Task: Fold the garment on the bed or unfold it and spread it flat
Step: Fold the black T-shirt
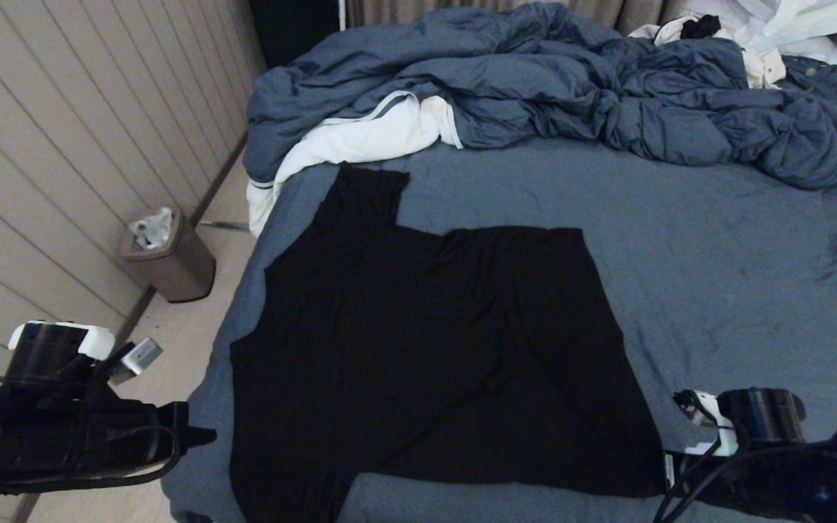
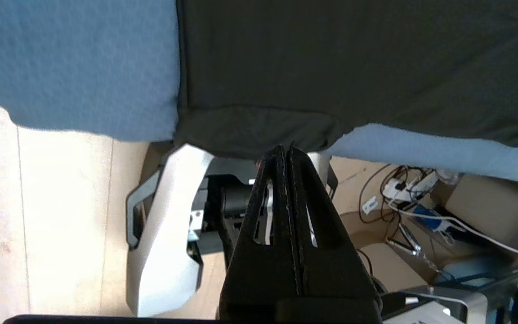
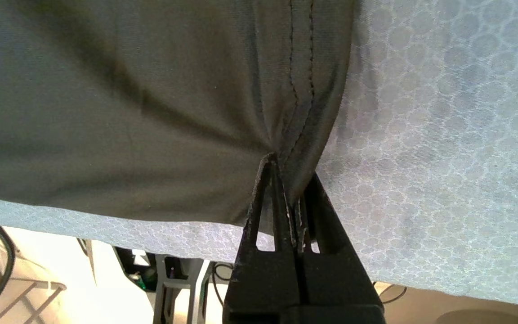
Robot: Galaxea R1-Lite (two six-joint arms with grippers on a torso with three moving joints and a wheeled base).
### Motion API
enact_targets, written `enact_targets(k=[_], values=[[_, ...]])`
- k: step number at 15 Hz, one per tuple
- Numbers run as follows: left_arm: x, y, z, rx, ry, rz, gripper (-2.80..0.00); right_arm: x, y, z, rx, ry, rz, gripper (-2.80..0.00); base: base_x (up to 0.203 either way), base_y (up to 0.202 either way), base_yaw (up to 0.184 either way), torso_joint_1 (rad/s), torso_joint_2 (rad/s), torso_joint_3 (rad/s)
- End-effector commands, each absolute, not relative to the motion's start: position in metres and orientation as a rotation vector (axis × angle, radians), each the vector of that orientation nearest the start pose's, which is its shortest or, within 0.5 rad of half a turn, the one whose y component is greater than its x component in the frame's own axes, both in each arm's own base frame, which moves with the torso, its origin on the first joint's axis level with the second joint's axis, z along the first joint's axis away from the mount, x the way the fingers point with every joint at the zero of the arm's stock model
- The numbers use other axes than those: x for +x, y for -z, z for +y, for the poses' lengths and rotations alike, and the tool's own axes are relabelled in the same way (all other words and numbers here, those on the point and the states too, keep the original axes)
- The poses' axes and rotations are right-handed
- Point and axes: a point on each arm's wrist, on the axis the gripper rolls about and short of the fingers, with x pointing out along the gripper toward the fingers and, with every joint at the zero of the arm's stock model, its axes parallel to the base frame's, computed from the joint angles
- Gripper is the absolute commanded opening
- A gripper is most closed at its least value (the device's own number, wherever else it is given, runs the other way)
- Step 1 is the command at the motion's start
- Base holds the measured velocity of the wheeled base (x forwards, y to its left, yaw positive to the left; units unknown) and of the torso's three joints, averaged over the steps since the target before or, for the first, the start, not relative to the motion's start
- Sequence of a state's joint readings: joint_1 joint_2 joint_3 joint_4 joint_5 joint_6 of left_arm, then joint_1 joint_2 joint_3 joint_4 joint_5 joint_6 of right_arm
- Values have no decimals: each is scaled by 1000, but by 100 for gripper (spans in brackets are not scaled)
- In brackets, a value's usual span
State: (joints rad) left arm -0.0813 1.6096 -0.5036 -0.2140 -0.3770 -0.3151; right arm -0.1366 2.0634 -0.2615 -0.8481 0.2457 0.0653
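Shirt (image 1: pixel 433 363) lies spread on the bed (image 1: pixel 716 254), print not visible, one sleeve reaching toward the duvet (image 1: pixel 571 87) at the far end, hem along the right side. Long axis runs from left to right.

Right gripper (image 3: pixel 288 189): fingers clamped on the shirt's near right corner. The stitched hem bunches into the jaws and the cloth fans out ahead of the tips; bare sheet lies just beside them on the outer side. In the head view this gripper (image 1: pixel 673 465) sits right at that corner, at the near edge of the bed.

Left gripper (image 2: pixel 286 150): fingers pressed together, nothing between them. Its tips are just short of the shirt's near left corner (image 2: pixel 259 130), which droops over the mattress edge directly ahead. Cannot tell if the tips touch the cloth.

Judgement: the right side is secured; the left is not. The coming move turns on the left corner lying straight ahead of the left fingertips and very near. That gripper would need to part its fingers and advance onto the corner before both corners can be carried away from the robot across the long axis to fold.
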Motion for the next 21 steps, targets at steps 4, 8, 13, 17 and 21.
enact_targets(k=[4,8,13,17,21], values=[[211,-93,-22,-479,262,976,-280,229,4,-27,232,-68,892,-280,0,0,0,0,0,0],[217,-80,-17,-509,249,1004,-280,229,9,-32,249,-48,903,-280,0,0,0,0,0,0],[217,-67,-10,-516,217,1011,-280,229,11,-38,245,-29,824,-280,0,0,0,0,0,0],[225,-62,-11,-476,235,985,-280,226,6,-36,222,-38,733,-280,0,0,0,0,0,0],[231,-60,-12,-444,258,960,-280,226,4,-34,216,-45,711,-280,0,0,0,0,0,0]])
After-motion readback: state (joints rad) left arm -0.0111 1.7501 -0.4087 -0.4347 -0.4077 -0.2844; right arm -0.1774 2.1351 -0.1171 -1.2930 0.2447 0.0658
